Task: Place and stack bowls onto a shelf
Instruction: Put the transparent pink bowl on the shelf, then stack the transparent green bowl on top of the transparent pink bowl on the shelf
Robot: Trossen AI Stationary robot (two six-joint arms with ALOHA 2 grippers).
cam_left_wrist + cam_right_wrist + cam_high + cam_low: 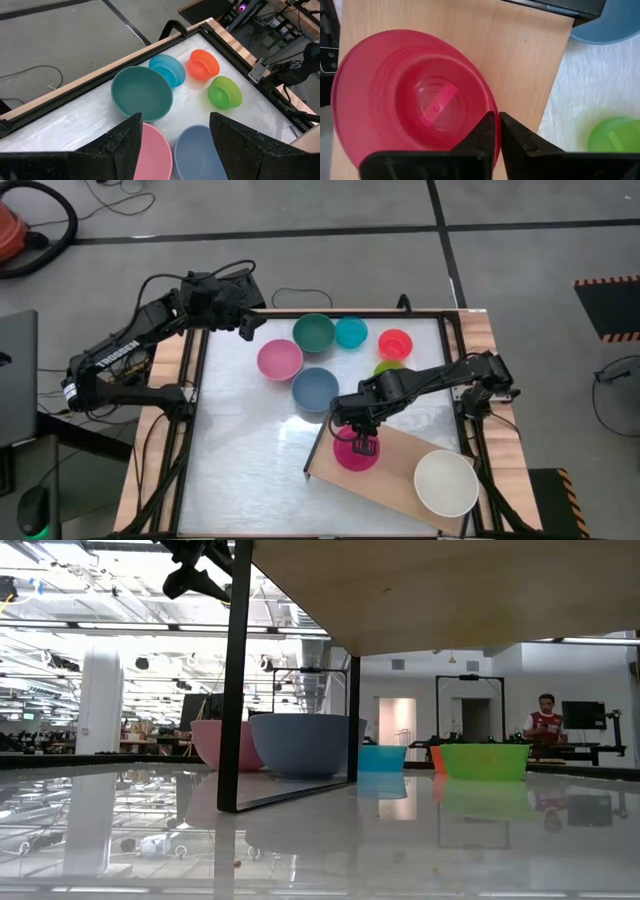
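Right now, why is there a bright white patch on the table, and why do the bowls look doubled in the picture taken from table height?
High view: the glossy tabletop throws back overhead light as glare beside the blue-grey bowl. Low view: that surface mirrors the lime green bowl and cyan bowl; the shelf looms close overhead, blocking much of the picture. Right wrist view: the magenta bowl is near and slightly soft.

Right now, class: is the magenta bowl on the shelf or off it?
On it. The magenta bowl sits upright on the shelf, wood visible around it, with the right gripper pinching its rim.
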